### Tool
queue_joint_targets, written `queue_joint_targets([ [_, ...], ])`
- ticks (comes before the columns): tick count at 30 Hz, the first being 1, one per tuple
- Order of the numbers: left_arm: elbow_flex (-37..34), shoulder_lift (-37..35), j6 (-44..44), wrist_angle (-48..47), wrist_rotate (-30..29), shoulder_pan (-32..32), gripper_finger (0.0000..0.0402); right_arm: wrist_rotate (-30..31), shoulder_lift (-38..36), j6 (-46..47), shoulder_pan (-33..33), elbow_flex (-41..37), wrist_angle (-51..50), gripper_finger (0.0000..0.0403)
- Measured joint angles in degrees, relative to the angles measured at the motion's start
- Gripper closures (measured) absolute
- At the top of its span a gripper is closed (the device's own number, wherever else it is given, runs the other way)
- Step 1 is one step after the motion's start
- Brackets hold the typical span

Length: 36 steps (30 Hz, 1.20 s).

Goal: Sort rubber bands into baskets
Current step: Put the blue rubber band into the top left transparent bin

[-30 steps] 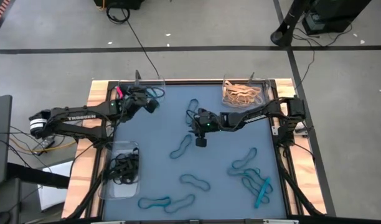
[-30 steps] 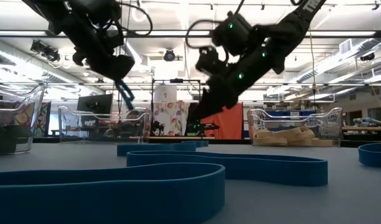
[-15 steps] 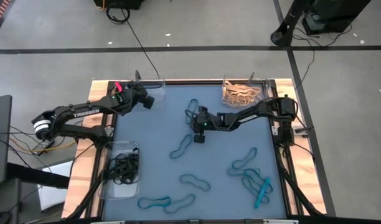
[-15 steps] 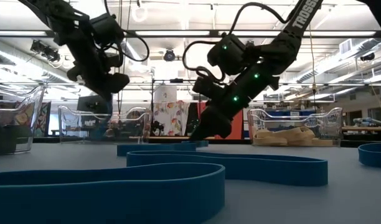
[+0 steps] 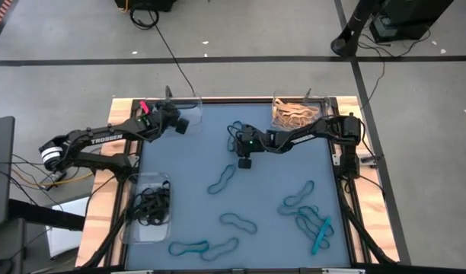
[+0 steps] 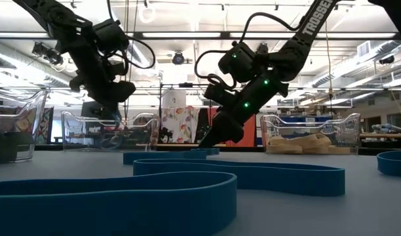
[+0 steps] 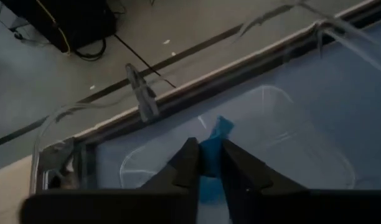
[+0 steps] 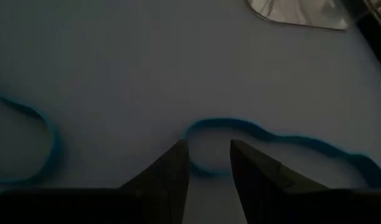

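- Bands of teal-blue lie scattered over the lower half of the high view; one loop (image 8: pixel 265 140) sits just ahead of the right gripper (image 8: pixel 208 163), running crosswise to the fingers, its near bend between the tips.
- Right gripper, at upper centre of the high view, has jaws partly apart with nothing held; it is the nearer arm to that loop.
- Left gripper (image 7: pixel 205 167), at upper left, hangs over the clear basket (image 7: pixel 315 155); a teal strip (image 7: pixel 210 149) sits between its narrow jaws.
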Motion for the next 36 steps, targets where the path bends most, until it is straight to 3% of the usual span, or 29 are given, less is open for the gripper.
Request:
queue_joint_targets([
  [10, 0.00, -0.02, 0.83, 3.39, 3.79, -0.02, 0.0230, -2.61, 0.00, -2.83, -0.66, 0.02, -0.58, 0.0273],
  [13, 0.02, -0.02, 0.84, 4.96, 3.16, -0.02, 0.0223, -3.34, 0.65, -2.82, -1.31, 0.04, 0.12, 0.0273],
  [17, 0.02, -0.02, -0.94, 4.33, -2.13, 0.00, 0.0221, -5.06, 2.49, -1.17, -2.14, 1.42, -0.03, 0.0273],
  [21, 0.02, -0.04, -1.69, 3.32, -1.31, -0.01, 0.0221, -5.43, 4.65, -0.29, -2.14, 2.56, -0.24, 0.0273],
  [25, 0.02, -0.06, 3.12, 6.07, 6.30, -0.16, 0.0222, -4.37, 5.07, 4.02, -1.96, 2.56, -0.05, 0.0295],
  [30, 0.02, -0.05, 15.53, 14.32, 24.28, -2.75, 0.0223, -3.77, 3.86, 6.79, -1.68, 2.34, -1.32, 0.0381],
  [32, 0.04, 0.04, 19.72, 16.04, 30.18, -4.89, 0.0224, -3.49, 2.90, 7.21, -1.20, 2.22, -1.96, 0.0389],
  [36, 0.04, 0.96, 23.95, 18.87, 33.35, -9.29, 0.0224, -3.40, 0.01, 8.63, 0.69, 2.21, -2.17, 0.0386],
])
